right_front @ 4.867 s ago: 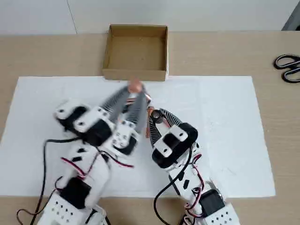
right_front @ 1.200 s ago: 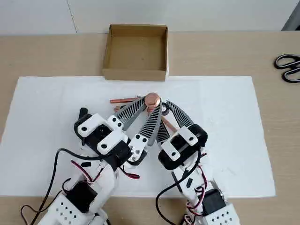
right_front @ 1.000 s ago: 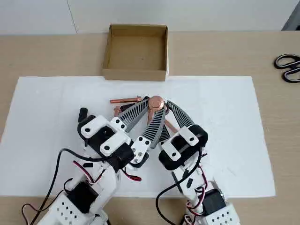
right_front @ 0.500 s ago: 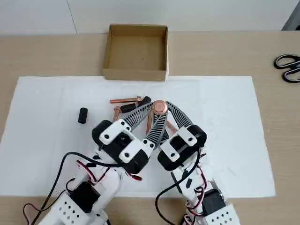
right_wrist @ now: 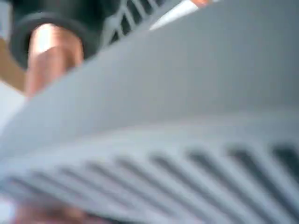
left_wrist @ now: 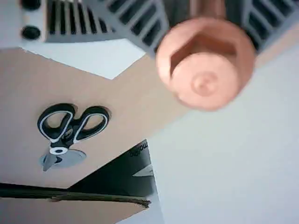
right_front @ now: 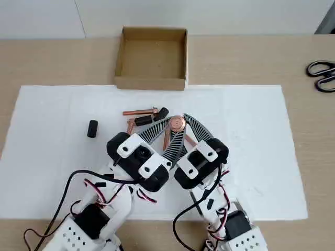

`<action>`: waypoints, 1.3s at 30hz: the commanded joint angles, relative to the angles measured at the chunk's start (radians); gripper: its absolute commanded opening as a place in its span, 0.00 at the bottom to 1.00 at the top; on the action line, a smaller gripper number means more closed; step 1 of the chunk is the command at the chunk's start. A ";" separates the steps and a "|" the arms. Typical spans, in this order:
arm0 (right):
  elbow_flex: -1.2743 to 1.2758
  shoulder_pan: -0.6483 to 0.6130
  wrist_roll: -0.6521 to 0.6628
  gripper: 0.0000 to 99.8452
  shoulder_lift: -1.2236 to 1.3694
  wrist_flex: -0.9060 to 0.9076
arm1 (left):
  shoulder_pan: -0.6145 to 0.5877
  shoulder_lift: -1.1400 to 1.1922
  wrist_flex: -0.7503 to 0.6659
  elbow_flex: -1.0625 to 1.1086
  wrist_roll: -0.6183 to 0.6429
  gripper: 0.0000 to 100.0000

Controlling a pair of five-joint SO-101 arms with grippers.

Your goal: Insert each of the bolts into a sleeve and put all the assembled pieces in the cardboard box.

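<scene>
Left gripper [right_front: 175, 127] clamped on a copper bolt [right_front: 177, 123], head up, over the white sheet [right_front: 251, 146]. Right gripper [right_front: 186, 130] meets it at the tips; its grip cannot be told. Cardboard box [right_front: 151, 82] sits at the sheet's far edge. Loose bolt [right_front: 140, 111] lies near the grippers. One black sleeve [right_front: 92, 128] lies well apart, on the left arm's side.

Table [right_front: 52, 57] is light wood, I'm viewing it from above. Big white sheet [right_front: 251, 146] lies flat across the middle, long side running left-right. Cardboard box [right_front: 151, 83] sits open-top at the sheet's far edge, with its front wall on that edge and the rest on bare wood. Scissors [right_front: 322, 76] with black handles lie on bare wood at the far right, well apart from the box.
</scene>
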 commanded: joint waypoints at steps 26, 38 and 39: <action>-0.005 0.002 -0.031 0.00 -0.025 0.176 | -0.511 -0.080 -0.031 -0.162 -0.005 0.07; -0.333 0.372 -0.060 0.00 0.015 0.302 | -0.657 -0.468 -0.035 0.289 -0.005 0.01; -0.377 0.404 -0.060 0.00 0.041 0.335 | -0.664 -0.466 -0.035 0.306 -0.005 0.01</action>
